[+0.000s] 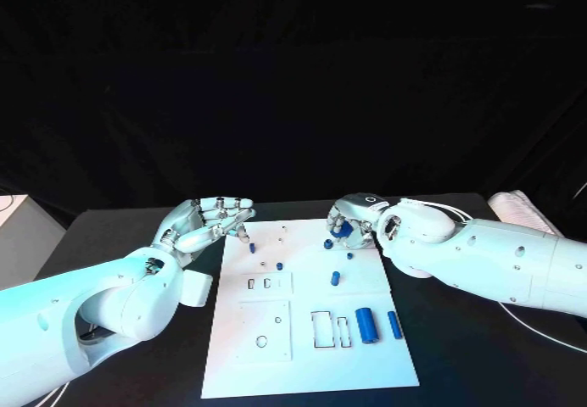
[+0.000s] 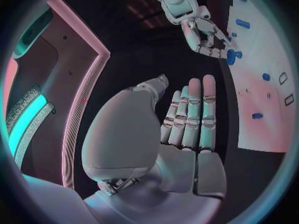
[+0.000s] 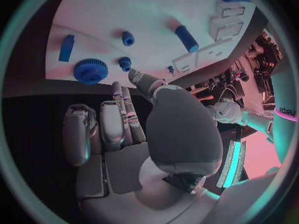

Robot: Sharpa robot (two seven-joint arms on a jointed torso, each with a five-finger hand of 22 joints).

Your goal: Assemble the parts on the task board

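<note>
The white task board (image 1: pixel 306 356) lies in the middle of the black table. A blue peg (image 1: pixel 252 248) stands near its far left corner, short blue pegs (image 1: pixel 335 276) dot its middle, and a thick blue cylinder (image 1: pixel 366 325) lies beside a thinner blue bar (image 1: pixel 394 324) at the near right. My left hand (image 1: pixel 215 220) hovers at the board's far left corner, fingers straight, holding nothing (image 2: pixel 190 119). My right hand (image 1: pixel 357 219) is at the far right corner, its fingertips beside a blue gear (image 3: pixel 90 70) that lies on the board. I cannot tell whether they touch it.
The white block (image 1: pixel 196 288) near the board's left edge is part of my left wrist. A folded pale cloth (image 1: pixel 520 208) sits at the table's far right. Empty rectangular slots (image 1: pixel 321 329) and an oval hole (image 1: pixel 262 341) mark the board's near half.
</note>
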